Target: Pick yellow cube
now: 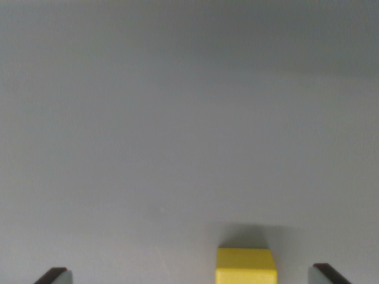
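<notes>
- Cube point(246, 265), yellow, at bottom edge right of centre, on grey table point(177, 148).
- Gripper point(192, 276) jaws wide apart, tips in bottom corners, cube between them, nearer the right tip, untouched.

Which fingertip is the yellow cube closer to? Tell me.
The fingertip at the wrist view's right; the yellow cube sits off-centre toward it.

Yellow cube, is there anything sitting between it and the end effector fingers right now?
Nothing visible. The yellow cube sits on the bare grey surface at the bottom of the wrist view, between the two fingertips of the open end effector, nearer the one on the wrist view's right.
</notes>
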Available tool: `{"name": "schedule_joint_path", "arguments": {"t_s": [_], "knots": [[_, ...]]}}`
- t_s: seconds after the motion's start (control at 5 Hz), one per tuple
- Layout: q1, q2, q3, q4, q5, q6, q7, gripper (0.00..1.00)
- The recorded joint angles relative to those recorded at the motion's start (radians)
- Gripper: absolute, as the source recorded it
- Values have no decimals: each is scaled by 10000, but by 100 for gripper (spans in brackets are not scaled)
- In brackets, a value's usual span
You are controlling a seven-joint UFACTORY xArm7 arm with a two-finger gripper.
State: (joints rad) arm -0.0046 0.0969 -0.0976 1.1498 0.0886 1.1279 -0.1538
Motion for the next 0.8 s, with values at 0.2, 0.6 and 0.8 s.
{"name": "schedule_joint_path", "arguments": {"t_s": [0.2,0.6,0.8], "knots": [[-4,126,-58,-365,48,-450,-194,0],[-7,257,-117,-746,99,-919,-396,0],[-7,257,-117,-746,99,-919,-396,0]]}}
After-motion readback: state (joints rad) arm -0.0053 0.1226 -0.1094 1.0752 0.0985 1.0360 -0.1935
